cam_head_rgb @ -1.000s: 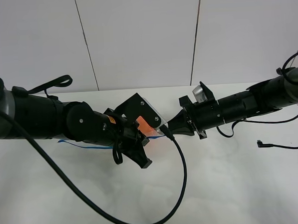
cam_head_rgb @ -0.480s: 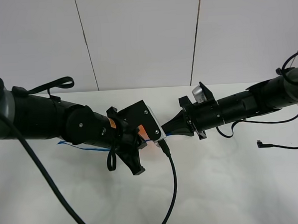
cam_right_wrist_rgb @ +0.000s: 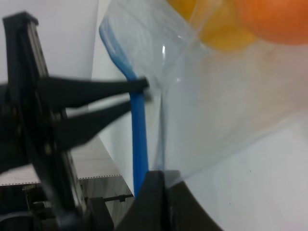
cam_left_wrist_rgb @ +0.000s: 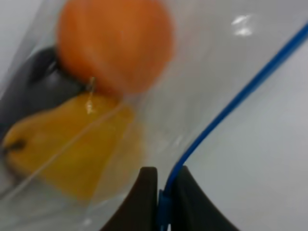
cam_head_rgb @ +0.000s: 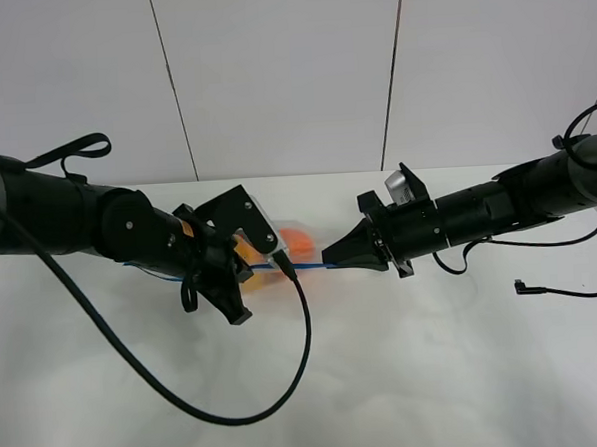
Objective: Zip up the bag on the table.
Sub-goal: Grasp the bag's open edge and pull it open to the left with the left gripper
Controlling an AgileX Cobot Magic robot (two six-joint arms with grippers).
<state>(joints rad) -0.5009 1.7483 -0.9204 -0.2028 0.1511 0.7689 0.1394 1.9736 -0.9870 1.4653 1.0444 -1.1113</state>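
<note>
Two claws are seen from the high camera, meeting low over the table (cam_head_rgb: 436, 356), with the bag (cam_head_rgb: 292, 246) stretched between left gripper (cam_head_rgb: 249, 272) and right gripper (cam_head_rgb: 327, 256).

At the left wrist, the blue zipper strip (cam_left_wrist_rgb: 231, 103) is clamped between the jaws, and fruit (cam_left_wrist_rgb: 115, 43) shows through the film.

At the right wrist, the strip's end is pinched tight.

The film is judged limp, slippery and fruit-weighted, so hold is best taken on the stiffer strip.

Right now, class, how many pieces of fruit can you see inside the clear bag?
3: a round orange fruit, a yellow fruit touching it and a dark fruit beside them, all inside the bag. More may be hidden.
</note>
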